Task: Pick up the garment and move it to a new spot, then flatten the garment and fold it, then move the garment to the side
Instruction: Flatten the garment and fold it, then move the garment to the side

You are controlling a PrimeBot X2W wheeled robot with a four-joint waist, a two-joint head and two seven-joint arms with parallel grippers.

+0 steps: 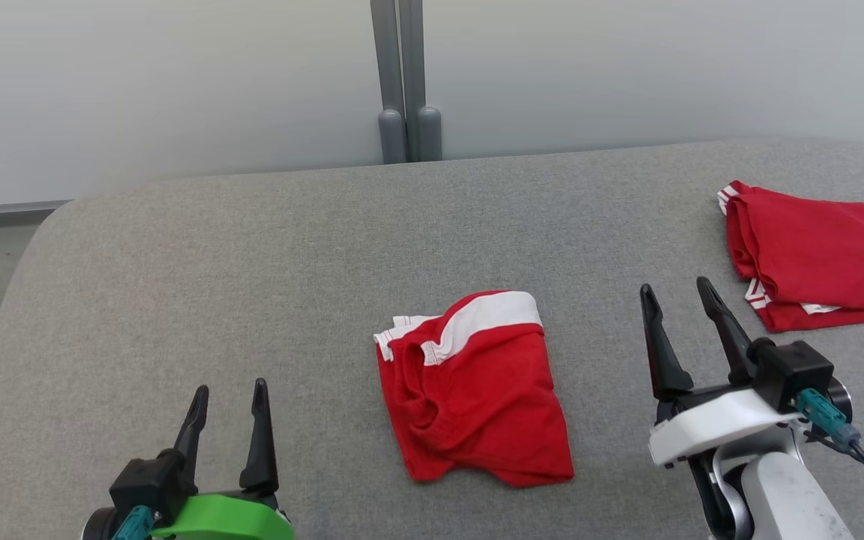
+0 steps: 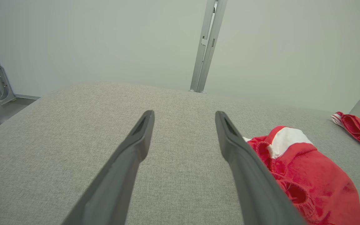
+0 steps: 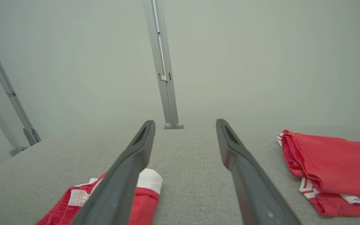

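Observation:
A red garment (image 1: 473, 390) with a white band lies bunched in the middle of the grey padded table (image 1: 252, 255); it is also at the lower right of the left wrist view (image 2: 311, 181) and lower left of the right wrist view (image 3: 136, 200). My left gripper (image 1: 228, 393) stands open at the lower left, apart from the garment, with nothing between its fingers (image 2: 136, 140). My right gripper (image 1: 676, 289) stands open to the right of the garment, also holding nothing, fingers (image 3: 230, 147) pointing across the table.
A second red garment (image 1: 814, 251) with white trim lies folded at the table's far right edge, also in the right wrist view (image 3: 333, 168). A grey post (image 1: 406, 82) rises behind the table against a pale wall.

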